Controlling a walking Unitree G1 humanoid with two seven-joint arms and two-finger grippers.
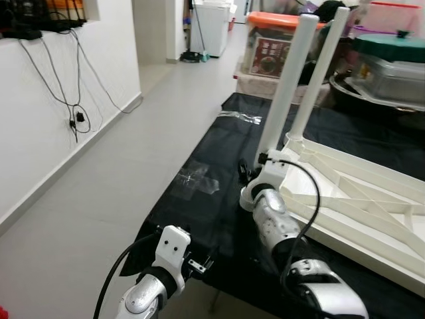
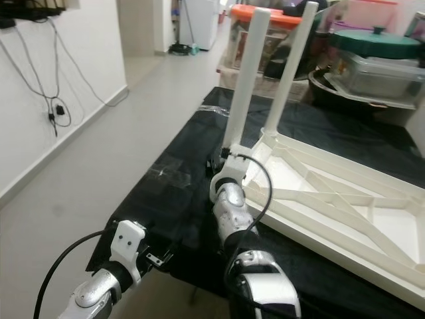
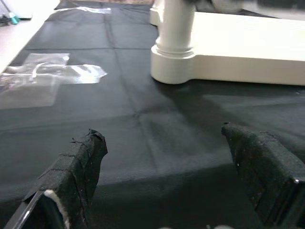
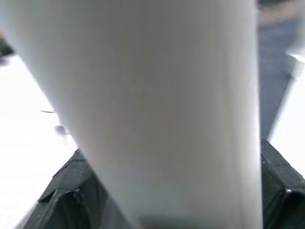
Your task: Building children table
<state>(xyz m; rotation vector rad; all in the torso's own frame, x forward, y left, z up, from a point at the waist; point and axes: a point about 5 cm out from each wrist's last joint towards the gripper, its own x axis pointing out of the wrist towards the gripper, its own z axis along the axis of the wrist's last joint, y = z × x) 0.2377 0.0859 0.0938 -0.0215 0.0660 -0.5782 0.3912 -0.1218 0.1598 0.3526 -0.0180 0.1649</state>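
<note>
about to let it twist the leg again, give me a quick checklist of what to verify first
1. Right gripper around the near white plastic table leg: ok, a finger on each side of the leg.
2. Near leg upright in its corner socket: ok.
3. Upturned white plastic tabletop flat on the black table cloth: ok.
4. Left gripper free: ok, open, low over the cloth.
5. Leg fully tightened: cannot tell.
6. Far white leg upright: ok.

A black sheet (image 1: 199,206) carries the upturned white tabletop (image 1: 358,199).
</note>
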